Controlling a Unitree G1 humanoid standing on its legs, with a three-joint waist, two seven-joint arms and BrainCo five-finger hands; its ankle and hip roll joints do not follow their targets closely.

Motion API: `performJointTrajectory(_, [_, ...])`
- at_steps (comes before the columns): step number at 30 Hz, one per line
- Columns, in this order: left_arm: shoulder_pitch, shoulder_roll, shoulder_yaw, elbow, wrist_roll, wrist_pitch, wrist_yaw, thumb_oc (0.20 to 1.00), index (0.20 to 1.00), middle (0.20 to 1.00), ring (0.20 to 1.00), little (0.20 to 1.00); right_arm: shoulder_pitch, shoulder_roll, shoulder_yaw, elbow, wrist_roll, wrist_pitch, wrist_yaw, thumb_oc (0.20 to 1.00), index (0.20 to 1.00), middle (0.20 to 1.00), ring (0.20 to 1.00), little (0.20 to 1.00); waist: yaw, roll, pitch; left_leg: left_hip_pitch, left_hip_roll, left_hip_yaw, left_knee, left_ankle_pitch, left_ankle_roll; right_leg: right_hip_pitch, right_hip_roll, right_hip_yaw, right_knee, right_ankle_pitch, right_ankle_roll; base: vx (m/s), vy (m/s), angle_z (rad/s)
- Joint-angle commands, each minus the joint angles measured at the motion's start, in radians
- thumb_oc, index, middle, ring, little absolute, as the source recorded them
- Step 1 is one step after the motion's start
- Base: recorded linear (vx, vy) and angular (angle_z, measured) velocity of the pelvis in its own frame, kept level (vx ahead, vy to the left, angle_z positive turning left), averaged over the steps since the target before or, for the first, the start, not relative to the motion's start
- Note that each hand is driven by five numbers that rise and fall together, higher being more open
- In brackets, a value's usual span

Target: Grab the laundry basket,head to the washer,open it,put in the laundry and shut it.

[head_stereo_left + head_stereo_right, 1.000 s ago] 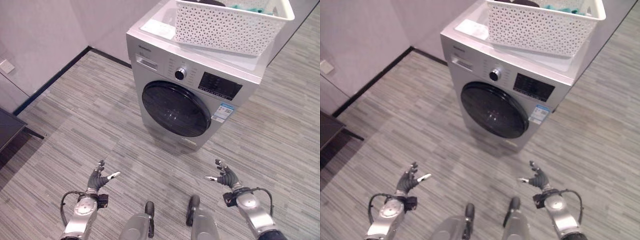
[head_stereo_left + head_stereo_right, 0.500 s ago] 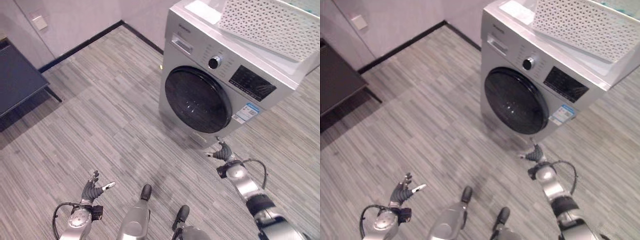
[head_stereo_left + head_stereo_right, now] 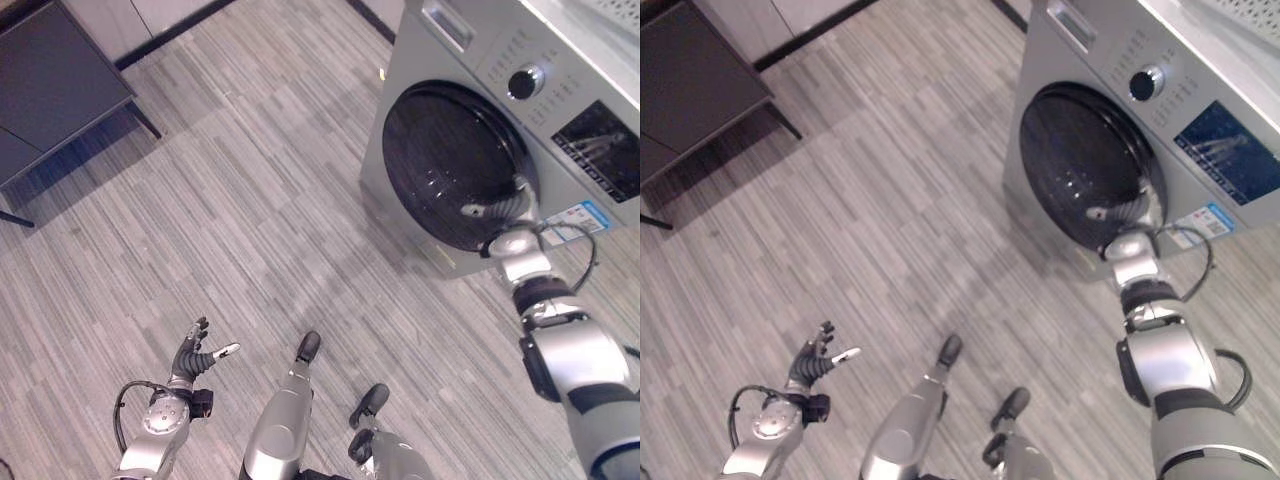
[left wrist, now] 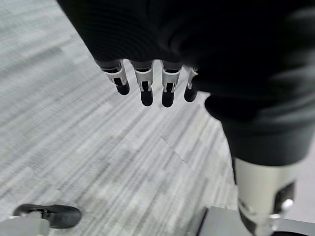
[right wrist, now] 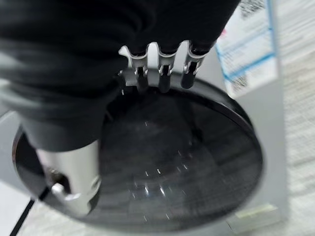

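The right hand (image 3: 503, 212), fingers straight and relaxed, reaches the right edge of the round dark glass door (image 3: 455, 165) on the silver front-loading washer (image 3: 1095, 60), far nearer than the spread, empty left hand (image 3: 196, 353), low above the floor.

1. Silver front-loading washer (image 3: 470, 90) stands upright on the floor, its round dark glass door (image 3: 455, 165) shut.
2. A white perforated laundry basket (image 3: 622, 12) sits on its top.

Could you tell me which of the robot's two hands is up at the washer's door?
The right hand, raised at the right rim of the washer door. The left hand hangs low over the floor, away from the washer.
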Motion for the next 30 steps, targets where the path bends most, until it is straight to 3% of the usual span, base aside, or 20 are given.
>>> performJointTrajectory(1, [0.001, 0.031, -0.041, -0.009, -0.057, -0.035, 0.031, 1.0, 1.0, 1.0, 1.0, 1.0, -0.034, -0.062, 0.056, -0.024, 0.025, 0.014, -0.091, 1.0, 1.0, 1.0, 1.0, 1.0, -0.024, -0.026, -0.008, -0.022, 0.034, -0.002, 0.056, -0.129, 0.006, -0.067, -0.061, 0.069, 0.068, -0.089, 0.0, -0.01, 0.034, -0.02])
performJointTrajectory(11, [-0.038, -0.031, -0.088, 0.075, -0.059, -0.038, 0.071, 1.0, 1.0, 1.0, 1.0, 1.0, 0.072, -0.092, -0.042, -0.185, 0.014, 0.029, -0.217, 1.0, 1.0, 1.0, 1.0, 1.0, -0.072, -0.015, -0.008, -0.036, 0.025, 0.003, 0.026, -0.117, 0.011, -0.094, -0.068, 0.079, 0.067, -0.084, 0.003, 0.0, 0.009, -0.05])
performJointTrajectory(24, [-0.049, -0.022, -0.094, 0.029, -0.094, -0.074, 0.1, 1.0, 1.0, 1.0, 1.0, 1.0, -0.078, -0.16, 0.032, 0.009, 0.096, -0.012, -0.172, 1.0, 1.0, 1.0, 1.0, 1.0, -0.044, 0.007, 0.033, -0.071, 0.008, -0.012, 0.029, -0.101, 0.01, -0.126, -0.08, 0.061, 0.087, -0.081, 0.007, -0.01, 0.005, 0.01])
performJointTrajectory(30, [-0.06, -0.025, -0.1, 0.045, -0.099, -0.077, 0.125, 1.0, 1.0, 1.0, 1.0, 1.0, -0.128, -0.158, 0.047, 0.074, 0.139, -0.027, -0.207, 1.0, 1.0, 1.0, 1.0, 1.0, -0.021, 0.018, 0.044, -0.077, 0.013, -0.022, 0.026, -0.115, 0.001, -0.128, -0.075, 0.063, 0.091, -0.105, 0.011, 0.04, -0.03, 0.13])
